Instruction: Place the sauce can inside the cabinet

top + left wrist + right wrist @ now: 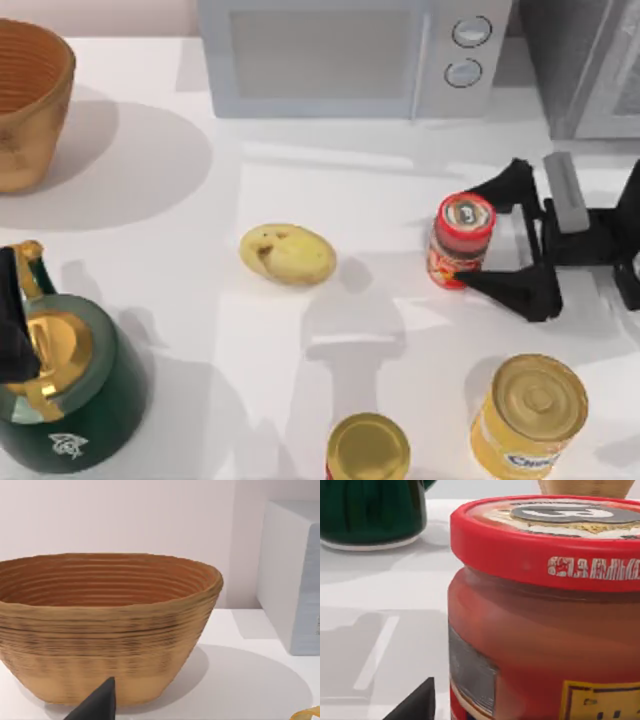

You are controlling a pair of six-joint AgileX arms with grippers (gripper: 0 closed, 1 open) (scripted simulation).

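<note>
My right gripper [478,240], mid-right of frame, sat spread wide around the sauce can [460,240], squared up for a side grasp. The cabinet [590,60] waited upper right. My left gripper [12,330] was parked lower left; can't tell its state.

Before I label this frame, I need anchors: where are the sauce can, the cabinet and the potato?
sauce can [465,214], top view, its red top.
cabinet [572,60], top view, its dark grey side.
potato [288,254], top view, its middle.
</note>
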